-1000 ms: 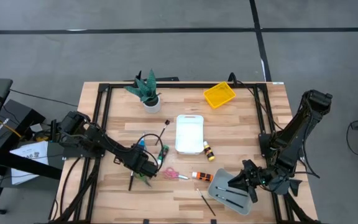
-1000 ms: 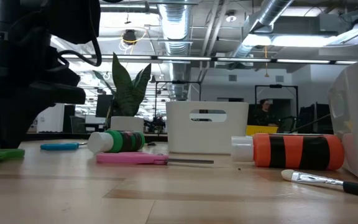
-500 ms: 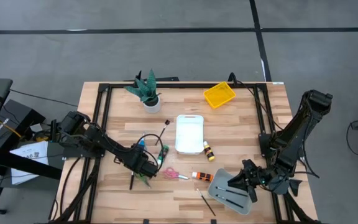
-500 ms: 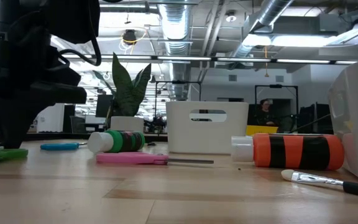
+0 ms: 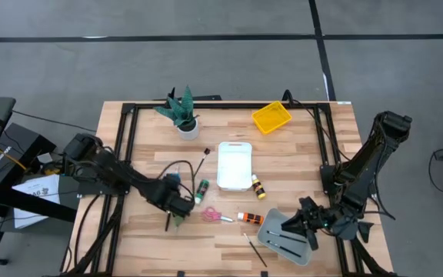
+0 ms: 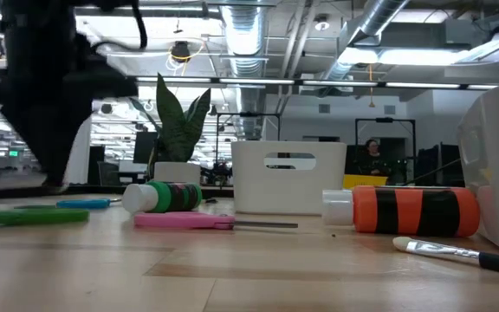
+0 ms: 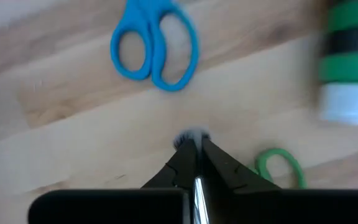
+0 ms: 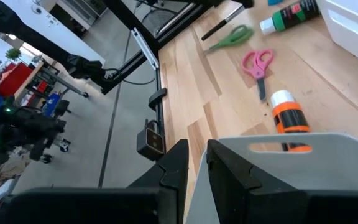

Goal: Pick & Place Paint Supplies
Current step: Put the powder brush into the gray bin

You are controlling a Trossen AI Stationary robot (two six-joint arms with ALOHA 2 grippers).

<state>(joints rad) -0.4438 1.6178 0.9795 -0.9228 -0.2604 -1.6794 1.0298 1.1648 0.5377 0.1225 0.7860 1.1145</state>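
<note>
On the pale wooden worktop [image 5: 298, 146], near its front-left part, the left hand [image 5: 177, 209] is pressed together on a thin dark-handled brush [image 7: 196, 182]. The metal collar sits between its fingers and the tuft pokes out past the tips. Just beside the hand lie green-handled scissors [image 7: 278, 167], flat on the planks. Blue-handled scissors [image 7: 154, 46] with two oval loops lie a little farther off.

A round green bottle [image 5: 203, 191] with dark bands and a white cap lies on its side near the hand. Next come pink scissors [image 5: 215, 215] and an orange bottle [image 5: 250, 218] banded in black. A small yellow bottle [image 5: 258, 185] lies just beside the white tray [image 5: 234, 164]. This tray is a smooth rectangular plastic box with a slot handle, and it shows nothing inside.

The grey tray [image 5: 308, 254], with rounded corners, is at the front right and holds two dark brushes [image 5: 285, 232]. Another brush [image 5: 255, 250] lies loose on the wood just beside it. One more brush [image 5: 201, 163] lies left of the white tray.

The right hand [image 5: 302, 223] is well above the grey tray. It is slightly open.

A yellow tray [image 5: 271, 117], seemingly bare, and a spiky potted plant [image 5: 181, 111] in a white pot are at the far edge.
</note>
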